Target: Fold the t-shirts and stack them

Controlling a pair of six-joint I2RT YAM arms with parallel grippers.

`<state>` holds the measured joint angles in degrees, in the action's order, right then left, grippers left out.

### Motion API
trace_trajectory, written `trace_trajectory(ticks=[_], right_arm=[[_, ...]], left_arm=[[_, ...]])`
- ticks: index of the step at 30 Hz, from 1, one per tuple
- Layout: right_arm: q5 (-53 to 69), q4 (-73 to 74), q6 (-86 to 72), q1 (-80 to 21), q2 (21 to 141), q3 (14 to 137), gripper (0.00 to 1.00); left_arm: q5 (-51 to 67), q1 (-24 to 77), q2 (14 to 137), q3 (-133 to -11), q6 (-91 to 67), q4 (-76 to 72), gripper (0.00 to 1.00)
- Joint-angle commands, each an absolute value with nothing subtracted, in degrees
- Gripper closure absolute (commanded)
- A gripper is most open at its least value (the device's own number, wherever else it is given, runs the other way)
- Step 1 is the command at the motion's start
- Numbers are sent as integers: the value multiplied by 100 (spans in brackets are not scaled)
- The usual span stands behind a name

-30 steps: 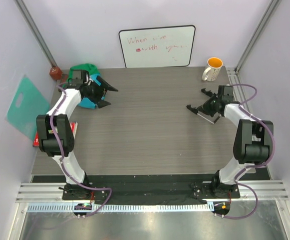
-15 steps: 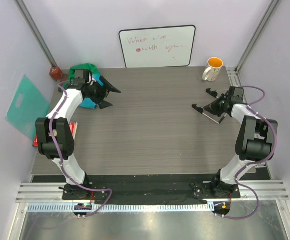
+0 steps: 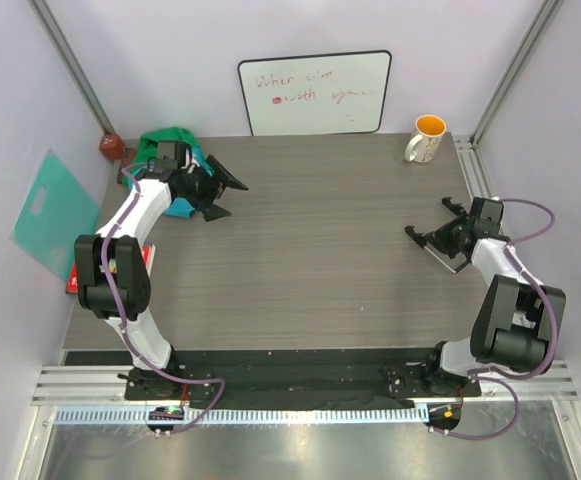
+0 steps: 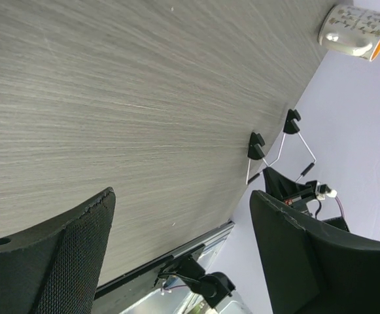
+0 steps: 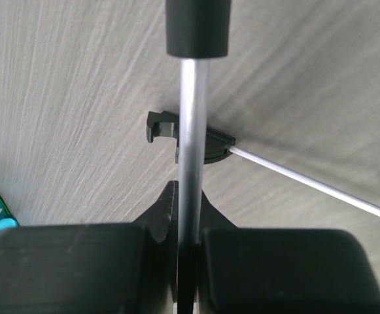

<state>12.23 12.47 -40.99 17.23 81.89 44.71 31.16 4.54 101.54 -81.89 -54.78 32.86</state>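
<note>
Right fingers: you've got them clamped shut on the metal rod of a wire frame, low over the right side of the table.
Left fingers: spread wide, gripping nothing, just beside the cloth heap.
T-shirts: bunched at the far-left corner, green behind turquoise, unfolded.
Mug: upright, far-right corner.
</note>
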Motion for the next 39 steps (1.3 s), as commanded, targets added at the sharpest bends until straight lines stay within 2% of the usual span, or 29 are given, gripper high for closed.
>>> trace_trajectory(ticks=[1, 17, 32, 35, 39], right_arm=[[334, 2988, -4122, 1802, 7797, 4035, 99], [26, 4210, -4113, 1863, 6012, 3586, 99], [-71, 4193, -4587, 2188, 6679, 3823, 98], [482, 4245, -4763, 2224, 6987, 3841, 92], [598, 4456, -4913, 2241, 7040, 3981, 85]], left_arm=[[3261, 475, 9993, -7990, -5326, 3226, 16], [3349, 475, 9844, -7849, -5388, 3041, 16], [3366, 475, 9940, -8024, -5458, 3032, 16], [3297, 475, 10028, -8138, -5414, 3032, 16], [3313, 475, 10151, -8253, -5449, 2954, 16]])
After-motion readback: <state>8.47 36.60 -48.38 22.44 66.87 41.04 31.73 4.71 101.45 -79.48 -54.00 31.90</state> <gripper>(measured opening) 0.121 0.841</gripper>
